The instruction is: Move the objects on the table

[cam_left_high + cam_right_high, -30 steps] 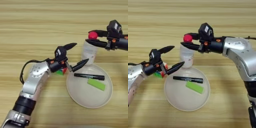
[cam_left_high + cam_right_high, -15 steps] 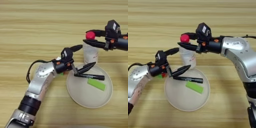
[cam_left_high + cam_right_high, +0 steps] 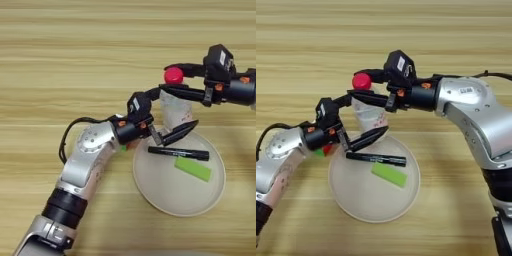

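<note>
Two arms are crowded into one small patch, and that is my worry. From the left, my left gripper [image 3: 358,120] stands wide open, its lower finger reaching over the far-left rim of the cream plate [image 3: 346,200] just above the cap end of the black marker pen [image 3: 377,159], its upper finger up beside the bottle. Right of it, my right gripper [image 3: 368,89] is clamped around the neck of the clear plastic bottle [image 3: 370,116], just under its red cap [image 3: 361,81]; the bottle's base sits at the plate's far rim, whether resting or lifted I cannot tell.

The risks as I judge them: the left fingers bracket the bottle closely, so any sideways drift by either arm could knock it askew in the right grip, or bring the two grippers together. If I close the left on the marker from this angle, the lower finger may roll the pen toward the green block [image 3: 389,174], which lies just beside it on the plate.

Count: one bottle, one marker, one green block, one plate. Something small, red and green, peeks out behind the left wrist [image 3: 325,150]; I cannot tell what it is
</note>
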{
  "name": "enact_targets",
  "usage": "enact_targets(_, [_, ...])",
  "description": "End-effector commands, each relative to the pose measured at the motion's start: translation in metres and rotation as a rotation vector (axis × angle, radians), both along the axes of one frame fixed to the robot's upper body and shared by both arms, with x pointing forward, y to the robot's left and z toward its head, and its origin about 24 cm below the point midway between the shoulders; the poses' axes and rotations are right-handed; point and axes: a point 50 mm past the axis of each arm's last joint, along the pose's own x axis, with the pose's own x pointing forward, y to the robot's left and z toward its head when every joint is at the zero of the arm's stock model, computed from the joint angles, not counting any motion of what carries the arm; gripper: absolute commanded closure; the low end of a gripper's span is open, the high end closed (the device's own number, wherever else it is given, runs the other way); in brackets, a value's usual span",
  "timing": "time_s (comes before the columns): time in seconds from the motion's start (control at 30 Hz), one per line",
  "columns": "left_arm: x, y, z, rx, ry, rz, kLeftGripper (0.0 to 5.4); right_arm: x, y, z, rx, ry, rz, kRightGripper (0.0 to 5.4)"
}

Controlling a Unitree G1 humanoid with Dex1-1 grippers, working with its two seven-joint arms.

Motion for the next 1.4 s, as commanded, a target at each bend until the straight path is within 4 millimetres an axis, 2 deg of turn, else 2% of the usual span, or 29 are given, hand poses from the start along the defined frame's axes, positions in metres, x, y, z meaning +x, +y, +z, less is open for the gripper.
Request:
enact_targets(0.03, [0.004,-0.002,0.004,0.013,-0.023,0.003,0.00,-0.003,0.004,0.007,0.011,-0.043,0.015,3.53])
enact_targets(0.67, [0.014,0.005,0.003,0.025,-0.036,0.097,1.99,-0.003,0.004,0.007,0.014,-0.047,0.011,3.53])
enact_targets(1.07, [0.013,0.007,0.004,0.024,-0.039,0.103,2.27,-0.005,0.005,0.007,0.018,-0.047,0.011,3.53])
enact_targets(1.2, [0.014,0.009,0.007,0.021,-0.049,0.113,2.27,-0.006,0.005,0.006,0.020,-0.049,0.012,2.90])
enact_targets(1.4, [0.018,0.016,0.011,0.010,-0.055,0.148,2.27,-0.006,0.003,0.008,0.044,-0.063,-0.002,2.27])
